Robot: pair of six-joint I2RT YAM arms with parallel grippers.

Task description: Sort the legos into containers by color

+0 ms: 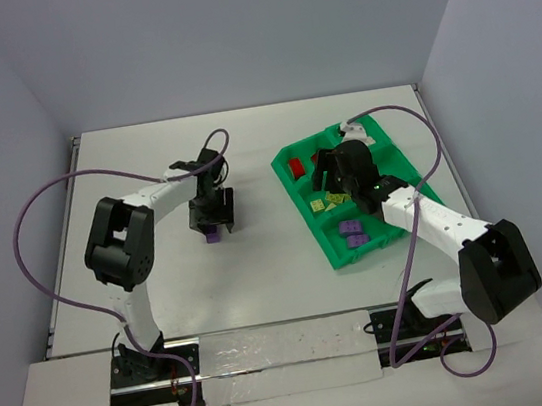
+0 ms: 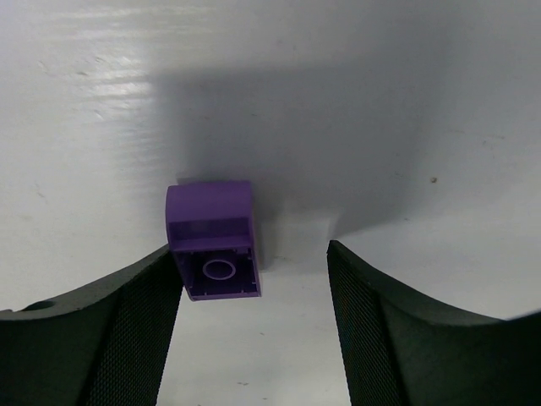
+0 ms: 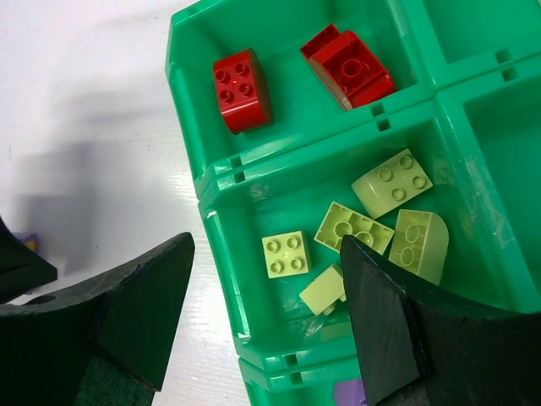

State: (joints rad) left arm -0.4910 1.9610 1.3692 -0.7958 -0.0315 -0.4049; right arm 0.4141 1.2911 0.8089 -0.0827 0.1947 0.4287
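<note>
**Purple plastic brick (image 2: 211, 241) between the parted jaws of the left gripper (image 2: 254, 251)**

It lies on the white table (image 2: 380, 101), well left of the bright green plastic tray (image 3: 220, 182), with one finger seemingly against its side and the other apart. Over the tray the right gripper (image 3: 266, 244) hangs wide and empty, one finger hiding part of the yellow-green bricks (image 3: 390, 182).

Lone purple brick (image 2: 213, 241) lies centre-left, hollow underside facing the camera. Green tray (image 3: 317, 148): two red bricks (image 3: 241, 89) in upper compartment, five yellow-green bricks (image 3: 355, 227) below, purple pair (image 1: 350, 225) lowest.
</note>
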